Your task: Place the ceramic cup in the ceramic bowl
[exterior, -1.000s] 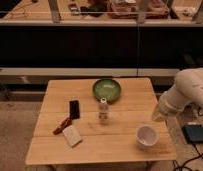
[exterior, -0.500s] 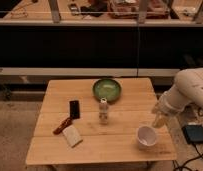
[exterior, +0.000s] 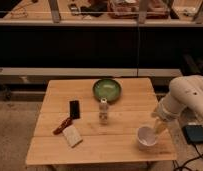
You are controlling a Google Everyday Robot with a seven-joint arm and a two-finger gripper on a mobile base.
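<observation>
Moved since half a second ago: gripper (exterior: 160, 125), now lower and right beside the right rim of the ceramic cup (exterior: 146, 136); it is part open. Unmoved: ceramic cup, white, upright, near the front right corner of the wooden table (exterior: 50, 150). Also listed: ceramic bowl (exterior: 107, 90), green, rear centre, well apart from the cup; small pale bottle (exterior: 103, 110), upright, just in front of the bowl; black flat item (exterior: 74, 108), red item (exterior: 61, 126) and pale block (exterior: 72, 136), left side.
</observation>
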